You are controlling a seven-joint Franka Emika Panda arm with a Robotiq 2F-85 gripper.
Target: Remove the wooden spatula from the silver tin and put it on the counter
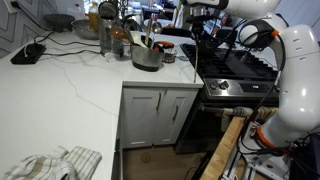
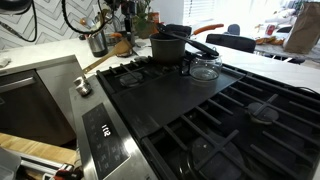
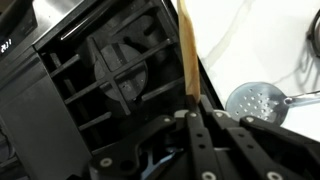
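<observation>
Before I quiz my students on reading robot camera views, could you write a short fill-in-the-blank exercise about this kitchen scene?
1. In the wrist view the gripper is ____ on the wooden spatula.
2. The perforated metal skimmer lies on the ____ counter.
3. In an exterior view the silver tin stands on the ____, not on the black stovetop.
Missing words: shut; white; counter.
</observation>
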